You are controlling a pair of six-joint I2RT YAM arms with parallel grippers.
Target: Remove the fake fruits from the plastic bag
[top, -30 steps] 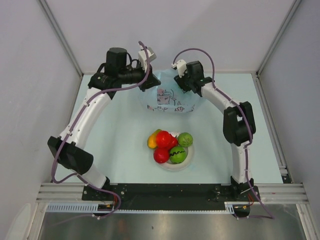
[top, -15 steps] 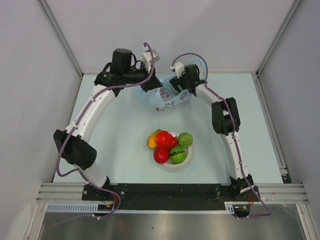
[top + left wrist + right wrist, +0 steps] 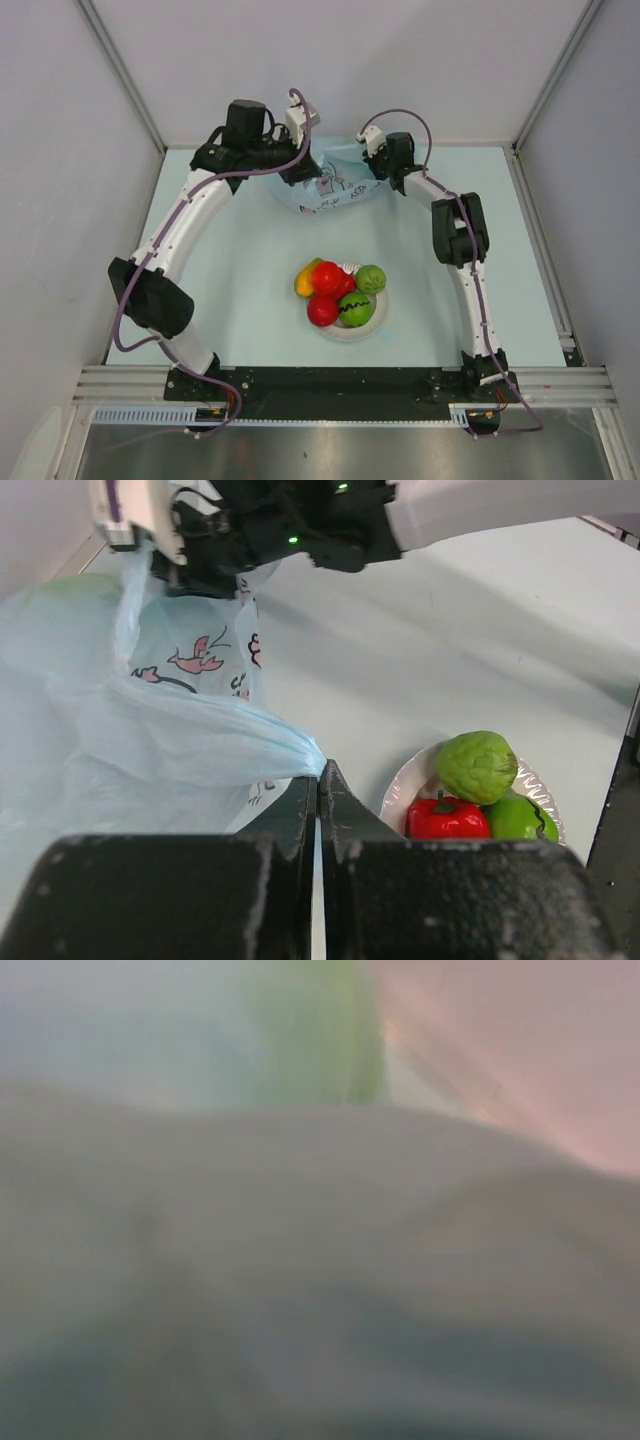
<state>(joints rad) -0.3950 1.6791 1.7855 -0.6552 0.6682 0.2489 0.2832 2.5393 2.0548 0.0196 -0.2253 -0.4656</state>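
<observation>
The pale table [image 3: 240,260] has the plastic bag [image 3: 335,186] bunched at its far side, between the two grippers. The left gripper [image 3: 318,776] is clenched on a fold of the bag's film at its left edge. The right gripper [image 3: 381,170] sits against the bag's right edge. Whether it grips cannot be told, as its own view is only blur. Well apart from the bag, nearer the arm bases, the white plate [image 3: 352,338] carries six fake fruits [image 3: 328,278], red, green and yellow-orange.

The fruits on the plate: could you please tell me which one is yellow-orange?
The oblong fruit on the pile's left edge, seen from above; the rest are red or green.
</observation>
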